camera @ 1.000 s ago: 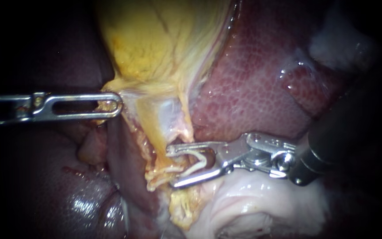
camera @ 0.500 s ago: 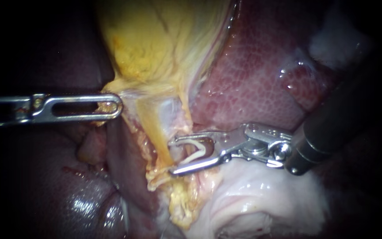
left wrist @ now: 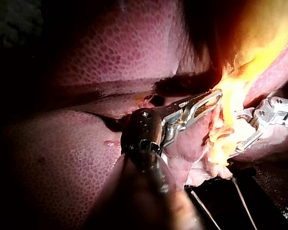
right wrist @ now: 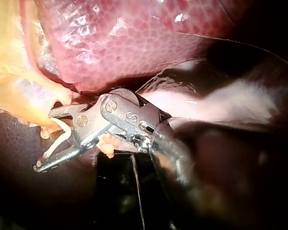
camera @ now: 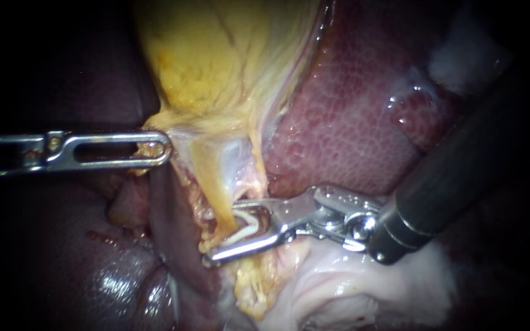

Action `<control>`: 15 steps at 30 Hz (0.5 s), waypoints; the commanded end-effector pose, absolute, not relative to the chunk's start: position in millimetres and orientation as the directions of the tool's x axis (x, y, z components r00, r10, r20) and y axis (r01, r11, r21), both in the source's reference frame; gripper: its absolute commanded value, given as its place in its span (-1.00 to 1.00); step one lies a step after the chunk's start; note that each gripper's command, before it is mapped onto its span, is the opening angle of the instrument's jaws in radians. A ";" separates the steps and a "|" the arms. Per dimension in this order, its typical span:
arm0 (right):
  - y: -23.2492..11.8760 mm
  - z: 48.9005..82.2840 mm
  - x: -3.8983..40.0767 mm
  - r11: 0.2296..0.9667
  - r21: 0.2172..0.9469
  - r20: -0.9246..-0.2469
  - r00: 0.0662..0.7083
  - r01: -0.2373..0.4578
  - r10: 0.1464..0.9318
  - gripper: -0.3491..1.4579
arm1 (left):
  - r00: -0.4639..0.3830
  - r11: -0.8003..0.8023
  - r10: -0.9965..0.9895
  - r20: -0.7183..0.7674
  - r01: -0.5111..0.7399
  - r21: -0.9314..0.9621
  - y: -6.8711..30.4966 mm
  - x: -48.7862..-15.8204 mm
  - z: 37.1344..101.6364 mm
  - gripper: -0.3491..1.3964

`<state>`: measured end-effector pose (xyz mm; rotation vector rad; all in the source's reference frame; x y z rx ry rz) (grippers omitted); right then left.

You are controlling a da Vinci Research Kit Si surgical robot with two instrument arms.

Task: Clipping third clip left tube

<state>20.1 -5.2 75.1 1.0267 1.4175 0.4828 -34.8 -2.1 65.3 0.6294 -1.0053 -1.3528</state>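
The yellow gallbladder (camera: 216, 55) hangs at top centre and narrows downward into the left tube (camera: 211, 178), a yellow band. My right instrument (camera: 231, 232) comes in from the right; its jaws stand apart astride the lower end of that tube, with a white clip (camera: 248, 224) held between them. The right wrist view shows those jaws (right wrist: 50, 141) and the clip (right wrist: 62, 132) against the yellow tissue. My left instrument (camera: 154, 148) is shut on tissue at the gallbladder's neck and holds it to the left. In the left wrist view its jaws (left wrist: 201, 103) grip the same yellow tissue.
Red mottled liver (camera: 351, 122) fills the right and upper right. A thinner pale strand (camera: 256, 153) runs down just right of the left tube. White fatty tissue (camera: 351, 288) lies under the right instrument's wrist. Dark liver (camera: 93, 270) lies at the lower left.
My right instrument has moved left and a little down, so its jaws with the clip now reach across the tube. The left instrument has stayed in place.
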 end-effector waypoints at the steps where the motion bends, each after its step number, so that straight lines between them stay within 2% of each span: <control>1: -5.3 75.0 20.1 0.509 0.807 -0.566 0.152 0.299 0.810 0.05 | -0.076 0.157 -0.972 0.222 0.492 0.856 -2.0 -34.7 65.4 -1.00; 15: -4.1 75.3 22.2 0.464 0.828 -0.520 0.120 0.314 0.846 0.05 | -0.078 0.157 -0.972 0.224 0.494 0.855 -2.1 -35.0 65.8 -1.00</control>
